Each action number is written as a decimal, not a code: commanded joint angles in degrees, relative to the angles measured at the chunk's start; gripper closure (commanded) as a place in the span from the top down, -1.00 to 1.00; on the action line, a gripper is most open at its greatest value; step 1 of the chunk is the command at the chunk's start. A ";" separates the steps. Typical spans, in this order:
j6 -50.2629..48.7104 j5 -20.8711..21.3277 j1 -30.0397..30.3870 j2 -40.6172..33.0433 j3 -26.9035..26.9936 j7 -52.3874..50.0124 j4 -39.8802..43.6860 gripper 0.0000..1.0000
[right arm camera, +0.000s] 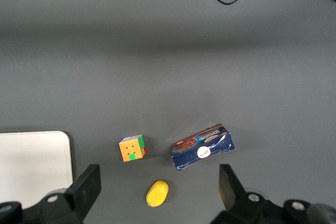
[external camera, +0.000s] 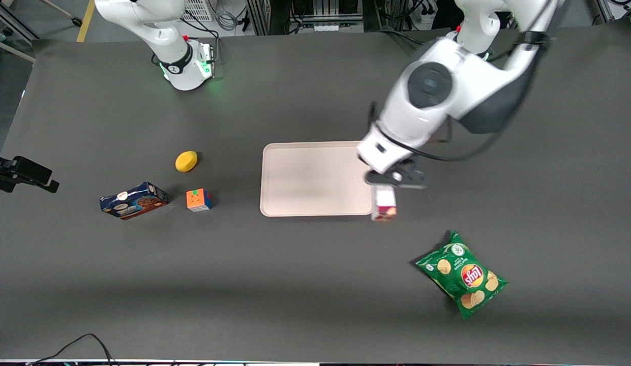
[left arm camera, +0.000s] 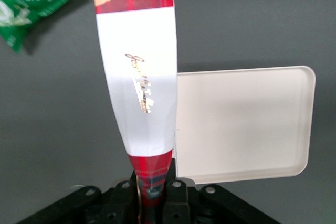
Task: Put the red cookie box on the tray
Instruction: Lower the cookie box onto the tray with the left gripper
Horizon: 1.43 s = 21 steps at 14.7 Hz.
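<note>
My gripper [external camera: 385, 184] [left arm camera: 152, 187] is shut on one end of the red cookie box [external camera: 384, 203] [left arm camera: 139, 77]. The long plaid carton with its white label panel hangs from the fingers, off the table. In the front view it is right at the corner of the tray [external camera: 305, 178] that lies nearest the camera toward the working arm's end. The pale cream tray [left arm camera: 247, 124] is flat on the table and bare. In the wrist view the box runs along the tray's short edge and slightly overlaps it.
A green chip bag [external camera: 462, 274] [left arm camera: 23, 3] lies nearer the camera than the tray, toward the working arm's end. Toward the parked arm's end are a yellow lemon [external camera: 186, 161], a colour cube [external camera: 198, 200] and a dark blue cookie box [external camera: 133, 200].
</note>
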 commanded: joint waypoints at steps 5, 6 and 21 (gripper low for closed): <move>20.32 13.50 -2.43 3.21 -4.15 -19.43 -17.82 -0.88; 20.76 17.02 -2.95 4.96 -4.15 -22.76 -18.35 -0.88; 23.84 26.37 -2.78 14.91 -4.68 -26.66 -20.38 0.05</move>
